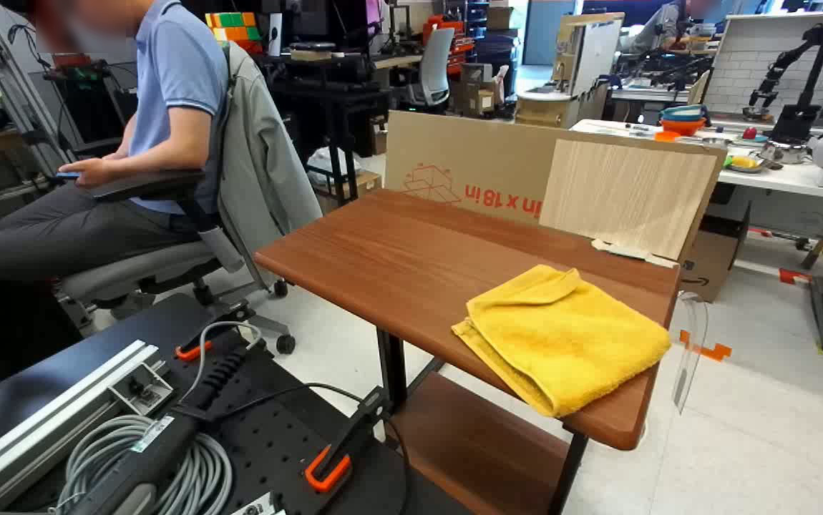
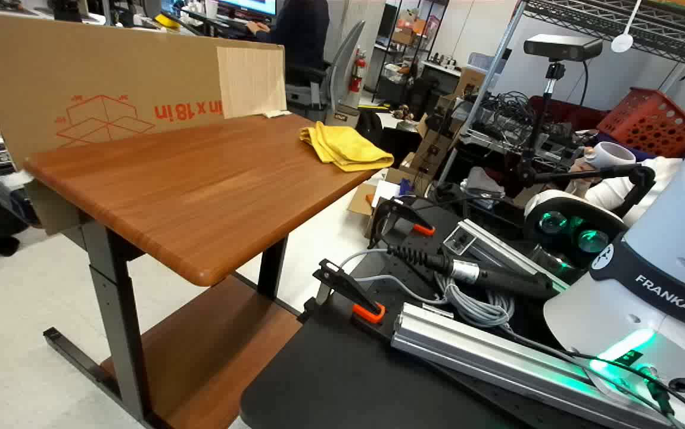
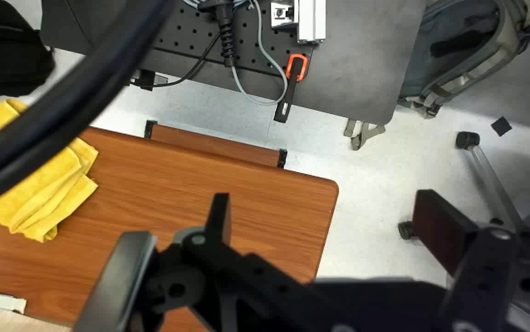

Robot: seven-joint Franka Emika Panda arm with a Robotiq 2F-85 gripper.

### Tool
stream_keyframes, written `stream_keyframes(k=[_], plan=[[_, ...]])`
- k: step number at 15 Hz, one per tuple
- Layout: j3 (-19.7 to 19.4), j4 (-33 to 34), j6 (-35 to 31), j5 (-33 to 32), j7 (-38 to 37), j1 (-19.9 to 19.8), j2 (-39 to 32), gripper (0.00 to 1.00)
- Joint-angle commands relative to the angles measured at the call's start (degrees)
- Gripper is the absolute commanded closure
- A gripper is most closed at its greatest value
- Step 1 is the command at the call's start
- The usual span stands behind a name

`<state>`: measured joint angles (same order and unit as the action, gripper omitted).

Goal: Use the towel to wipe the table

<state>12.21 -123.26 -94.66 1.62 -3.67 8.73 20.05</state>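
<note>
A folded yellow towel (image 1: pixel 569 336) lies near one end of the brown wood-look table (image 1: pixel 397 257). In an exterior view the towel (image 2: pixel 347 149) rests at the far end of the table (image 2: pixel 187 190), by its edge. In the wrist view the towel (image 3: pixel 39 184) is at the left, partly hidden behind a blurred black cable. My gripper (image 3: pixel 324 203) is open and empty. Its fingers are wide apart, over the table's (image 3: pixel 265 207) opposite end and the floor beyond it. The gripper is out of view in both exterior views.
A cardboard panel (image 1: pixel 454 157) with a pale wood-grain sheet (image 1: pixel 622 193) stands along one table edge. A black bench with orange clamps (image 1: pixel 327 468), coiled cable (image 2: pixel 476 307) and aluminium rail (image 2: pixel 485 351) faces it. A person (image 1: pixel 175 93) sits in a chair nearby.
</note>
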Motion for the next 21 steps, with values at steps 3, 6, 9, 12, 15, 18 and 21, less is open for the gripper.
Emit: stream_keyframes(k=[3,6,9,12,15,18,21], plan=[[-0.38,0.17,0.15,-0.13,-0.15,0.47,-0.09,0.0],[-0.38,0.17,0.15,-0.13,-0.15,0.47,-0.09,0.0],[-3.61,3.54,-1.45,1.63,-0.68,-2.12,-4.81,0.0],[-8.0,4.39,-5.57,1.42,-1.99,-5.97,-9.61,0.0],[-12.86,6.02,-11.85,2.41,-1.99,-9.98,-16.23,0.0],[-16.83,9.95,-16.9,5.69,-2.13,-13.36,-25.16,0.0],[-17.67,8.74,-16.86,6.11,-1.17,-14.33,-25.66,0.0]])
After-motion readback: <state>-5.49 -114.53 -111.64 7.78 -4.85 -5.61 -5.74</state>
